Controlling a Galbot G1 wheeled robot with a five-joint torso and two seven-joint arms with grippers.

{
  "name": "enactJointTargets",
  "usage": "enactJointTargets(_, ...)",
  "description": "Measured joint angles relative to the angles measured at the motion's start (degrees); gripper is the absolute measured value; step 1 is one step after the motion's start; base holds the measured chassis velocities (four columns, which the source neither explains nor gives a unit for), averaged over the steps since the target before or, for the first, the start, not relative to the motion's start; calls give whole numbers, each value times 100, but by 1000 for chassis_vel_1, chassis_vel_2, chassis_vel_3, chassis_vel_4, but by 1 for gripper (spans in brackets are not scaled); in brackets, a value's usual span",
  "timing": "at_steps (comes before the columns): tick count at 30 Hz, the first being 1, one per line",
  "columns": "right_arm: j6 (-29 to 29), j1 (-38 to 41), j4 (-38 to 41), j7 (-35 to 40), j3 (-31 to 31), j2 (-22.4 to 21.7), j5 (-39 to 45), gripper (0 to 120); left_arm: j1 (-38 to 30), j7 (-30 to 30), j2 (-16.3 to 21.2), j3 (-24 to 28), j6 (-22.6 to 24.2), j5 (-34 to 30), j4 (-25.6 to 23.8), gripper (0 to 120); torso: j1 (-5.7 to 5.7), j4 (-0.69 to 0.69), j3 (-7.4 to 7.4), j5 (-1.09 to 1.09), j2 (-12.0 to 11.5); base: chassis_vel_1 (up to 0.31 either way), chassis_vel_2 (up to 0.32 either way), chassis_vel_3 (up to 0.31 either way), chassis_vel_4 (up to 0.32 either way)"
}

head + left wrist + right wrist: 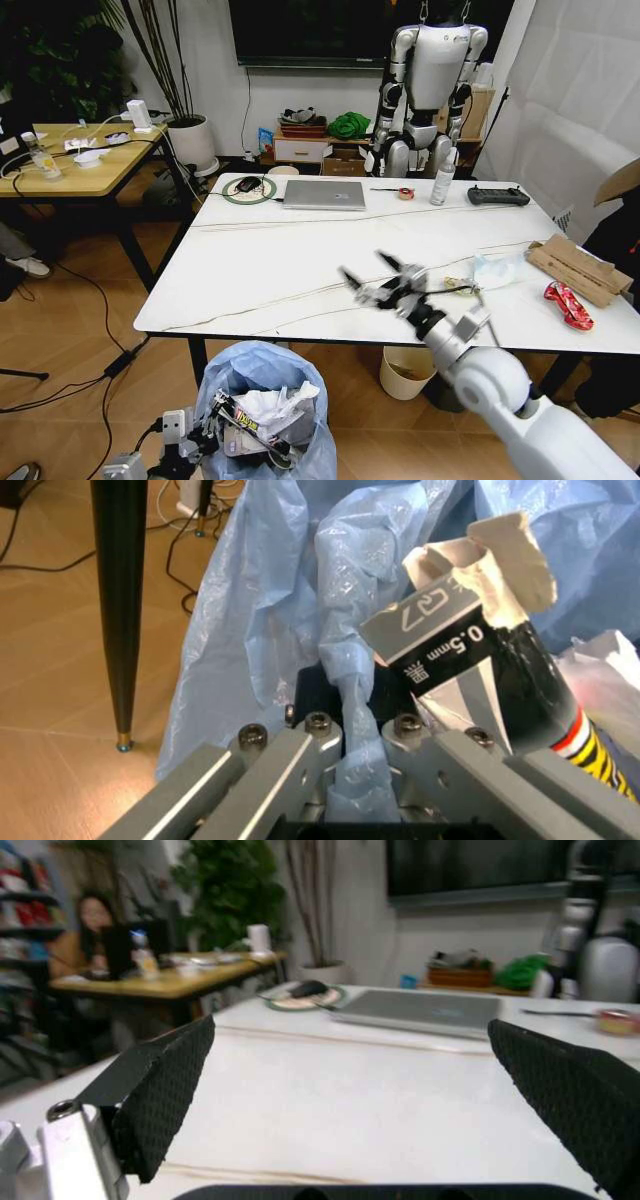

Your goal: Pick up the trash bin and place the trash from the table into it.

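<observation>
Nearest the robot, low beside its base, the left gripper [190,445] was clamped on a fold of the pale-blue bag lining the trash bin [262,372], which stood off the table's near edge, in front of it and lower; in the left wrist view the fingers [290,754] pinched the crinkled plastic between them. Crumpled tissue [275,408] and a printed wrapper [243,425] already lay in the bin. Above it, the right gripper [385,285] hovered over the front of the table [280,265] with its jaws spread wide and nothing between them. Just beyond it to the right lay more trash: a clear plastic pack [497,268], a brown cardboard piece [578,266] and a red wrapper [569,305]. At the far edge sat a silver laptop [324,193] and a black remote controller [497,196].
</observation>
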Motion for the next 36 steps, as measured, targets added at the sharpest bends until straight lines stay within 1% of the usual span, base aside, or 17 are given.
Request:
enactJointTargets(7,-87,-463,-257,81,664,141,-253,100,-71,-3,-30,65,3,-17,9,0,0,1,0,1,0,0,0,0,0)
enactJointTargets(10,-87,-696,-266,26,989,192,-16,100,-77,-3,-29,69,5,-29,7,0,0,0,-1,0,0,0,0,0,0)
enactJointTargets(12,-58,-839,-275,-215,1190,231,173,100,-73,-3,-52,66,5,-29,1,0,0,1,0,-1,0,0,0,0,0)
enactJointTargets(16,2,-1011,-294,-431,1401,315,227,100,-56,-3,-63,51,4,-28,-7,0,0,2,0,0,0,0,0,0,0)
enactJointTargets(24,47,-1548,-268,-612,2025,587,-18,100,-122,-3,-44,73,-3,-28,9,0,-1,2,-1,0,0,0,0,0,0)
enactJointTargets(27,92,-1853,-257,-750,2559,864,-149,100,-183,-3,-9,115,-6,-44,44,0,-2,-1,-1,-1,0,0,0,0,0)
enactJointTargets(28,92,-1853,-257,-750,2559,864,-149,100,-183,-3,-9,115,-6,-44,44,0,-2,-1,-1,-1,0,0,0,0,0)
enactJointTargets(32,115,-1925,-288,-781,2872,999,-183,100,-217,-5,34,165,-9,-61,48,0,-2,0,-1,0,0,0,0,0,0)
enactJointTargets(33,119,-1973,-288,-761,2983,1018,-162,100,-217,-5,59,173,-9,-62,40,0,-1,2,-1,-1,0,0,0,0,0)
enactJointTargets(36,184,-2178,-262,-726,3133,1018,-127,100,-220,-7,77,172,-11,-62,23,0,-1,2,-1,1,0,0,0,0,0)
